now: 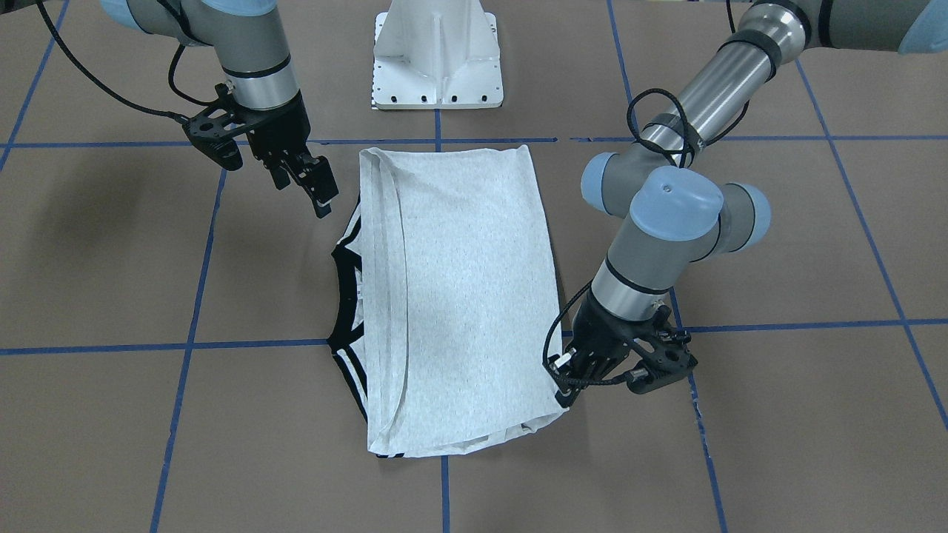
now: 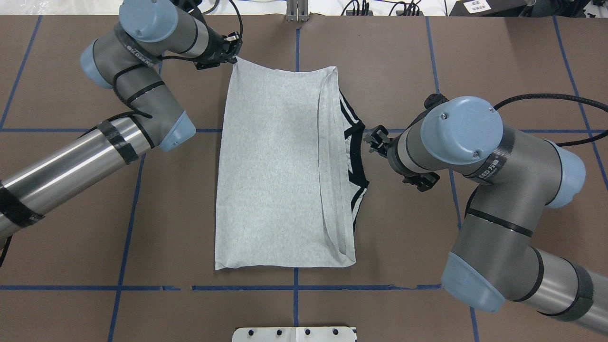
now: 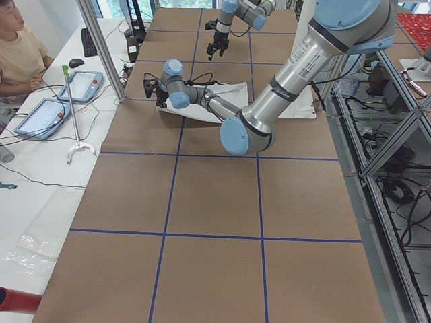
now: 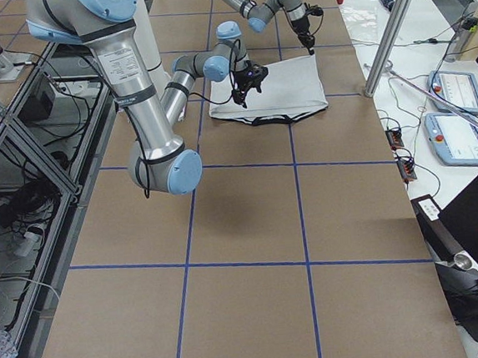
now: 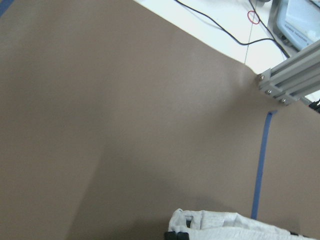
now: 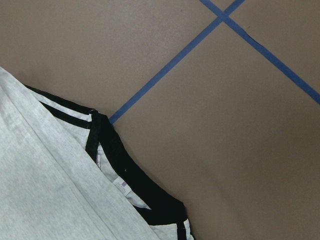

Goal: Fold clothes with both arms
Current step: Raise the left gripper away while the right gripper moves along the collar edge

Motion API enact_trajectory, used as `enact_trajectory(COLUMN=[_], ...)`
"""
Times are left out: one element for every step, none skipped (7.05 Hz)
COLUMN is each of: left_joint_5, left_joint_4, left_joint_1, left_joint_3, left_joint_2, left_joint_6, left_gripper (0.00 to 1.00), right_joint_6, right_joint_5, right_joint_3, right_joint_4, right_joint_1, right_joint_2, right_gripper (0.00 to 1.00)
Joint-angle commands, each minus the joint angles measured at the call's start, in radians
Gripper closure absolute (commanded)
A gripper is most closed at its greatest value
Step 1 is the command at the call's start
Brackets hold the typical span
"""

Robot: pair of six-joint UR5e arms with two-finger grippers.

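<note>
The light grey T-shirt [image 1: 466, 296] lies folded into a long rectangle on the brown table [image 2: 403, 61], plain side up, so its print is hidden. Its black neck band [image 2: 357, 159] and striped shoulders stick out on the robot's right side. My left gripper [image 1: 564, 381] is at the shirt's far corner [image 2: 236, 61] on the robot's left. It is shut on bunched fabric [image 5: 215, 222], as the left wrist view shows. My right gripper [image 1: 311, 185] is open and empty. It hovers just off the neck band [image 6: 125, 170] without touching it.
The white pedestal [image 1: 437, 55] stands at the robot's edge of the table. Blue tape lines [image 2: 380, 287] cross the brown surface. An operator [image 3: 17, 47], tablets [image 3: 81, 84] and a metal post [image 3: 101, 47] are beyond the table's far edge.
</note>
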Motion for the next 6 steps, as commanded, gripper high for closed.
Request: enact_trajectory(left_joint_5=[0.021,0.017,0.012,0.01,-0.068,-0.129], left_joint_4=[-0.037,-0.04,-0.032,-0.021,-0.02,-0.02], left_joint_1=[-0.004,-0.005,-0.01,-0.011,-0.022,-0.042], left_joint_3=[0.079,0.064,0.0,-0.074,-0.164,-0.221], left_joint_2=[-0.042,-0.042,-0.022,0.028,0.098,0.14], left_joint_6=[0.0,0.001,0.001,0.001,0.004,0.004], left_gripper=[0.42,0.35,0.34,0.34,0.34,0.34], right_joint_6=[-0.007,-0.01,-0.029,-0.156,-0.245,-0.323], right_joint_5=[-0.039,-0.056,-0.062,-0.057,-0.05,-0.048], right_joint_3=[-0.002,-0.014,-0.05,-0.105,-0.15,-0.17], right_joint_4=[0.0,0.002,-0.006,-0.008,-0.006,-0.005], right_joint_1=[-0.013,-0.026,-0.061,-0.094,-0.128,-0.169], right_joint_2=[0.002,0.021,0.053,0.1,0.122,0.126], right_gripper=[0.0,0.0,0.0,0.0,0.0,0.0])
